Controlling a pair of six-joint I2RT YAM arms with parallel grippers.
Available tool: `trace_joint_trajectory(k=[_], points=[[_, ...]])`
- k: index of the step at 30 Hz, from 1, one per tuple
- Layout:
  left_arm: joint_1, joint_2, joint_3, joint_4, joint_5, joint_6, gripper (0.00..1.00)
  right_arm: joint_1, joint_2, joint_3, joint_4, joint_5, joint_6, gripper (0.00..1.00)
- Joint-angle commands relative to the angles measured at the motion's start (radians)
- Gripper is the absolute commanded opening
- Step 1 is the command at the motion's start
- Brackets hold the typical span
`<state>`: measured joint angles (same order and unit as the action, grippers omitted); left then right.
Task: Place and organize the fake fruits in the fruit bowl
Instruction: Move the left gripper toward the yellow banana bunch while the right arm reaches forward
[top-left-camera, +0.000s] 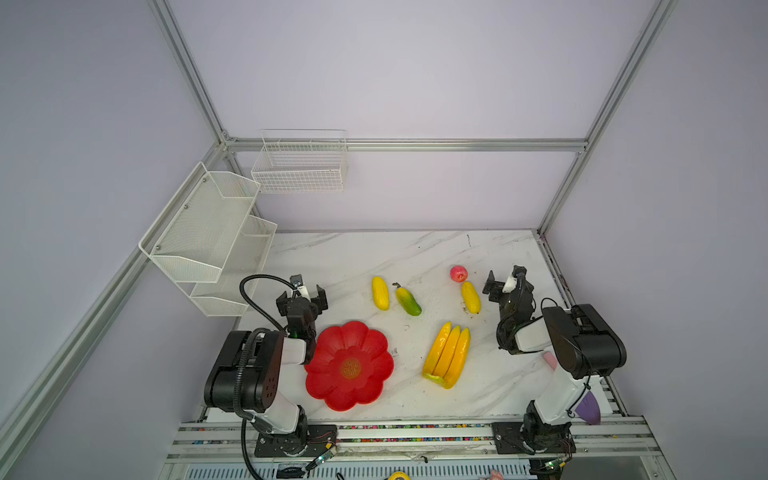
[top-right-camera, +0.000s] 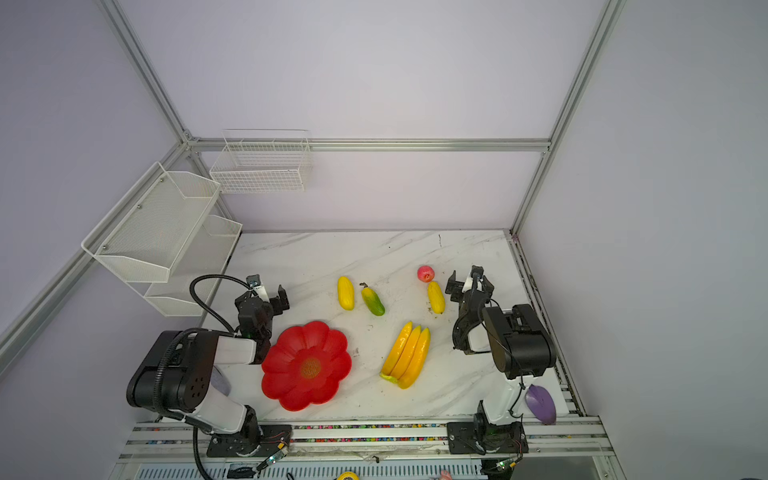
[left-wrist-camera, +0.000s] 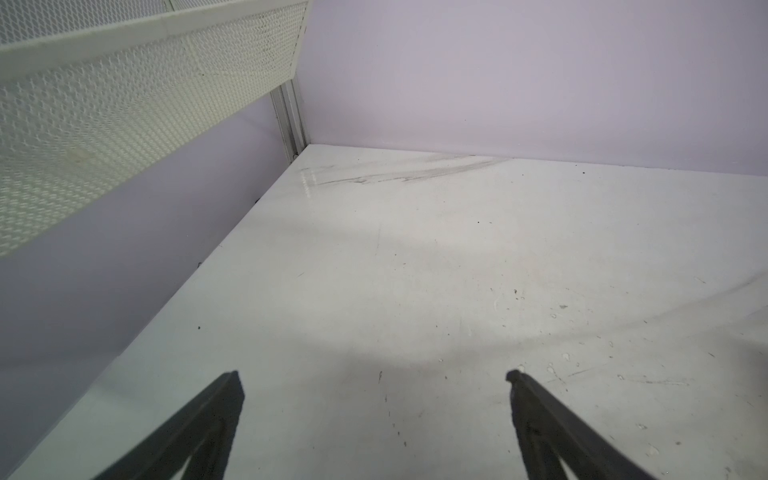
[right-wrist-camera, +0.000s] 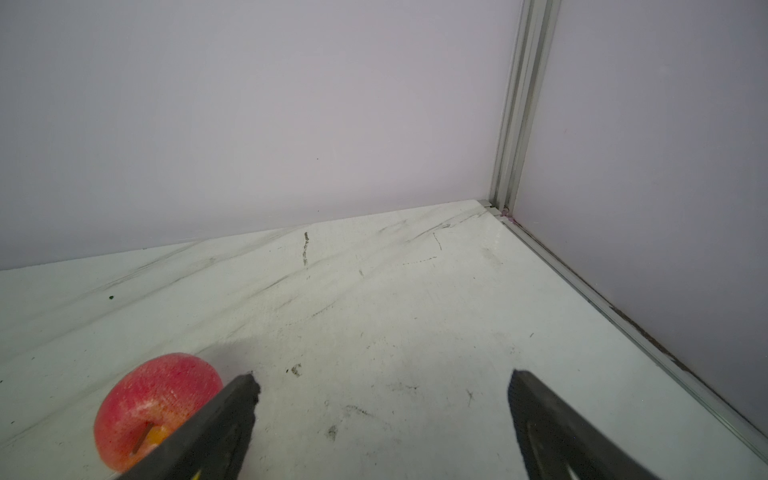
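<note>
The white marble-look tabletop (top-left-camera: 353, 257), grey-veined and flecked with scuffs, filled a booth of pale lavender walls (top-left-camera: 395, 75) edged with aluminium framing (top-left-camera: 407, 145). A white mesh shelf (top-left-camera: 203, 232) hung on the left wall and a wire basket (top-left-camera: 300, 166) on the back one. The red fruit bowl (top-left-camera: 365, 338) lay front left, close beside the left arm, and every fruit lay outside it on the table. The bananas (top-left-camera: 448, 355) were to its right. A yellow mango (top-left-camera: 380, 293) and the green-yellow mango (top-left-camera: 408, 301) lay side by side farther back. The second yellow mango (top-left-camera: 471, 297) lay just beside the apple (top-left-camera: 458, 273). The left gripper (top-left-camera: 302, 296) hung over bare table behind the bowl. The right gripper (top-left-camera: 503, 279) hung near the apple. Both had their fingers spread wide around nothing.
</note>
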<state>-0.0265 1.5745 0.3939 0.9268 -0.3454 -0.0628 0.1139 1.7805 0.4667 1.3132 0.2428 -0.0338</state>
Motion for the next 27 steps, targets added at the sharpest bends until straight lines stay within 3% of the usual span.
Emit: trace_joint_trajectory(k=[1,24,27], points=[[0.007,0.001,-0.030,0.057,-0.015,0.014,1.00,0.004,0.007,-0.008,0.048,0.004,-0.014,0.97],[0.008,0.000,-0.032,0.061,-0.013,0.014,1.00,0.005,0.001,-0.018,0.068,0.032,-0.012,0.97],[0.008,-0.036,-0.045,0.063,0.003,0.025,1.00,0.008,-0.127,-0.095,0.098,0.108,0.007,0.97]])
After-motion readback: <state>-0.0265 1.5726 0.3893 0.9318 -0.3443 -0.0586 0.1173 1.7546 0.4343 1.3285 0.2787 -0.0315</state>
